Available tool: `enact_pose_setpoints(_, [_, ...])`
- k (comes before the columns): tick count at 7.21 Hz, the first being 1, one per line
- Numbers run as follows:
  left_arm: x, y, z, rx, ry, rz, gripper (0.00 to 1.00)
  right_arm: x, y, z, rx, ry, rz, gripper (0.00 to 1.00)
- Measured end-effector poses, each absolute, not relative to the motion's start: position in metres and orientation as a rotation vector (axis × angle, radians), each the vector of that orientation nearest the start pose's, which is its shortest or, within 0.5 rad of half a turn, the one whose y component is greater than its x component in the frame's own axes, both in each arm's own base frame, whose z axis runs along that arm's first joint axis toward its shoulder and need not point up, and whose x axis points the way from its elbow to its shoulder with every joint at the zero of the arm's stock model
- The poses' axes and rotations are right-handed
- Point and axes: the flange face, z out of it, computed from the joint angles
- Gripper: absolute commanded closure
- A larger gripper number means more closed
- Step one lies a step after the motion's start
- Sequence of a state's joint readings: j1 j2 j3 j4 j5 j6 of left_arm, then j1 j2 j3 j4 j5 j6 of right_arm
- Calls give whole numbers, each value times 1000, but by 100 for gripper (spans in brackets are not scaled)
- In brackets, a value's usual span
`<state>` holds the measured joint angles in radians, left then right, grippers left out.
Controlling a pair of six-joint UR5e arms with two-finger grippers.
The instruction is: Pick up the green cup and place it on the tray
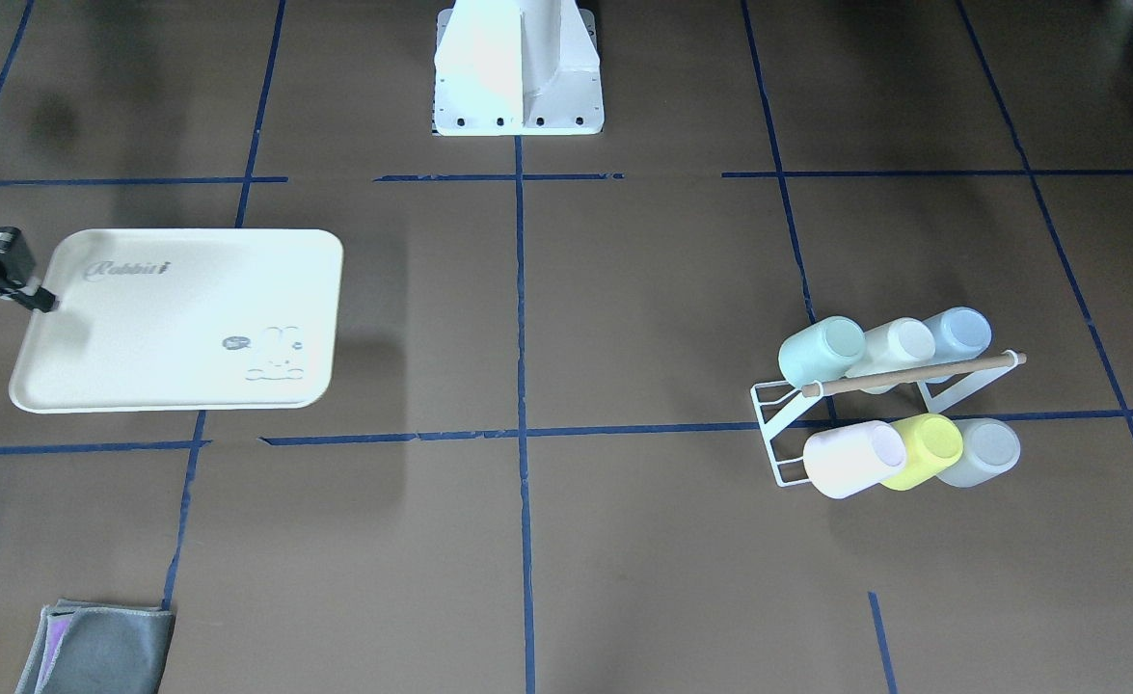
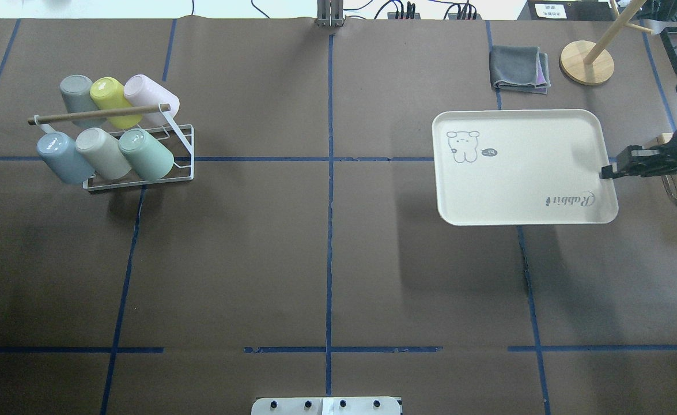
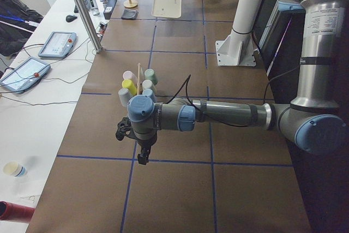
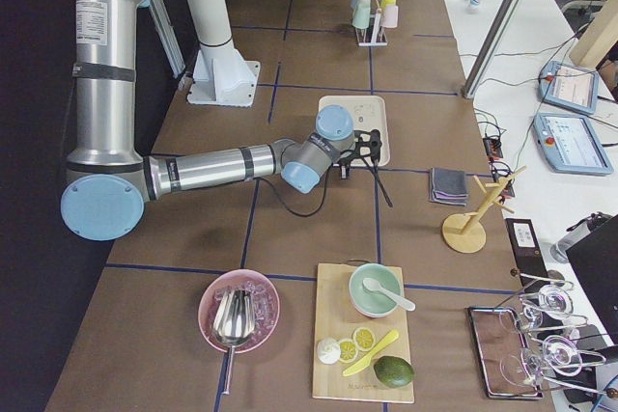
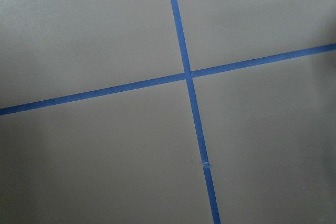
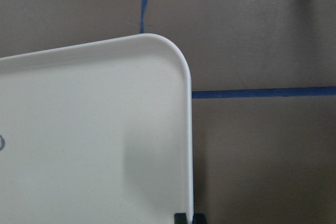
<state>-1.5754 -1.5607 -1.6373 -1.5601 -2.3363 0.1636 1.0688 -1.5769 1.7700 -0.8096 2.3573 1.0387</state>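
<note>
Left gripper first, and it's a hard read. It shows only in the side view, small and dark, hanging over the table on the side of the rack that faces away from the tray. I cannot tell whether its fingers are apart or together. Its own camera gives only brown table and crossed blue tape.

Right gripper now: the frame edge cuts it off in the front and overhead views, with only the narrow tip in shot. The wrist camera catches two dark fingertips at its bottom edge, one on each side of the tray's raised rim and pinched close on it. That is the tray edge farthest from the rack, and the tray lies well apart from the rack.

And the green cup is pale mint, smooth, handleless and slightly tapered. It sits tilted on the rack in the row on the robot's side, at the end nearer the tray. It touches a cream cup, with a blue cup beyond. The rack's wooden bar runs along just beside that row.
</note>
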Motion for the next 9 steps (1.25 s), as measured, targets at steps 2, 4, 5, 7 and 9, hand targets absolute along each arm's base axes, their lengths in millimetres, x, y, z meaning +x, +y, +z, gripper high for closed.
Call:
enact_pose_setpoints(2, [-67, -490, 634, 105, 760, 168, 0, -288, -463, 407, 97, -1189, 154, 100])
enact_pose_setpoints(4, [-67, -489, 636, 101, 760, 169, 0, -390, -432, 355, 88, -1206, 175, 100])
enact_pose_setpoints(5, [-67, -489, 638, 99, 761, 169, 0, -428, -417, 337, 82, -1187, 174, 100])
enact_pose_setpoints(7, [-67, -489, 640, 96, 761, 167, 0, -468, -399, 325, 75, -1147, 164, 100])
enact_pose_setpoints(9, [-67, -489, 640, 95, 761, 166, 0, -482, -394, 328, 72, -1127, 153, 100])
